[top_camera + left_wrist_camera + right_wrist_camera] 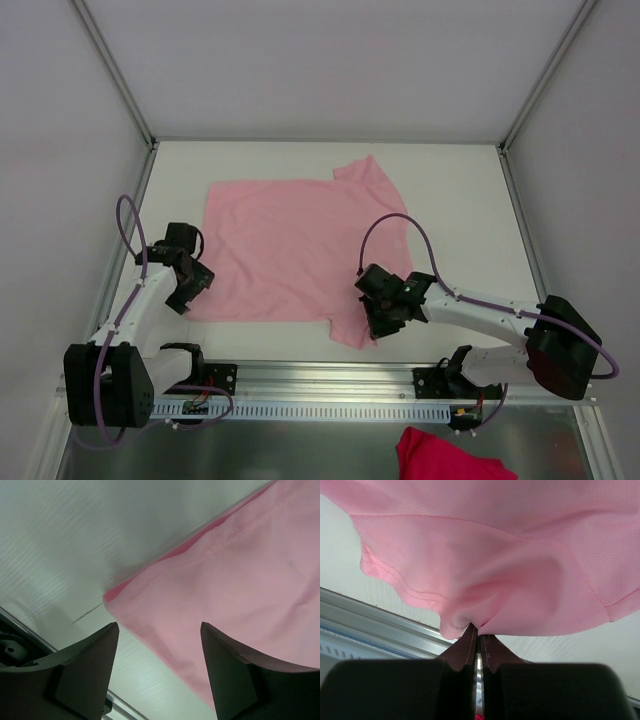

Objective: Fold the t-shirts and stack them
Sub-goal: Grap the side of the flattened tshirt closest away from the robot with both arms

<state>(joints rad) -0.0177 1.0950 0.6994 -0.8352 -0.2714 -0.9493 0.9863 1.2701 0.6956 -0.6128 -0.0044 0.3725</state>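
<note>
Right gripper (479,639) pinches t-shirt (290,250); left gripper (159,645) gapes

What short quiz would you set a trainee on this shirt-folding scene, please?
1. True or false: the left gripper is shut on the t-shirt.
2. What does the right gripper pinch? A: the t-shirt's edge. B: a cable. C: nothing.
3. Fill in: the darker cloth lies near the ___ arm's base.
Key: 1 false, it is open beside the t-shirt's corner; 2 A; 3 right.
</note>
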